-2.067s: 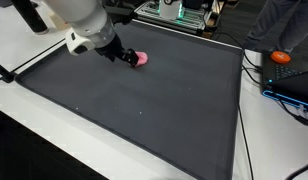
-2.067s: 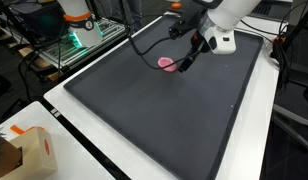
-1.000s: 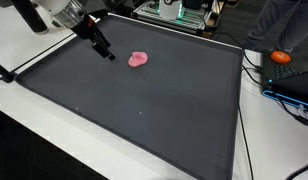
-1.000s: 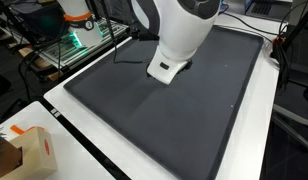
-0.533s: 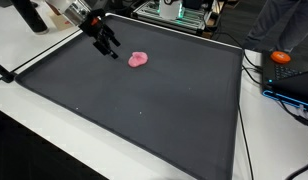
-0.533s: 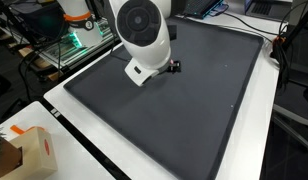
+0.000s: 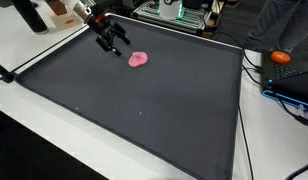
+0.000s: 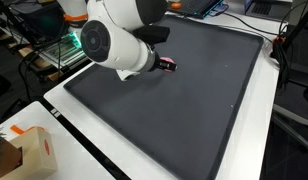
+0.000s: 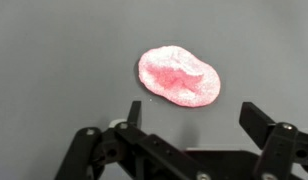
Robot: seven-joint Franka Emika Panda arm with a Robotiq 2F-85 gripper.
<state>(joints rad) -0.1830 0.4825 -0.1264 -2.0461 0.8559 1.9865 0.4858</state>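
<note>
A soft pink lump (image 7: 139,60) lies flat on the black mat (image 7: 144,110) near its far edge. My gripper (image 7: 114,38) hangs in the air a little to the left of and above the lump, open and empty. In the wrist view the lump (image 9: 179,76) lies just ahead of the open gripper (image 9: 194,118), with one dark finger (image 9: 134,112) on each side and nothing between them. In an exterior view the bulky arm (image 8: 119,40) hides most of the gripper, and only a sliver of pink (image 8: 168,66) shows beside it.
An orange object (image 7: 282,57) lies on a dark device, and cables lie on the white table to the right of the mat. An equipment rack (image 7: 179,12) stands behind the far edge. A cardboard box (image 8: 19,150) sits at a table corner.
The gripper was near the pink lump; it has stayed open and moved sideways at about the same height. The lump stays on the mat, and the arm has swung round.
</note>
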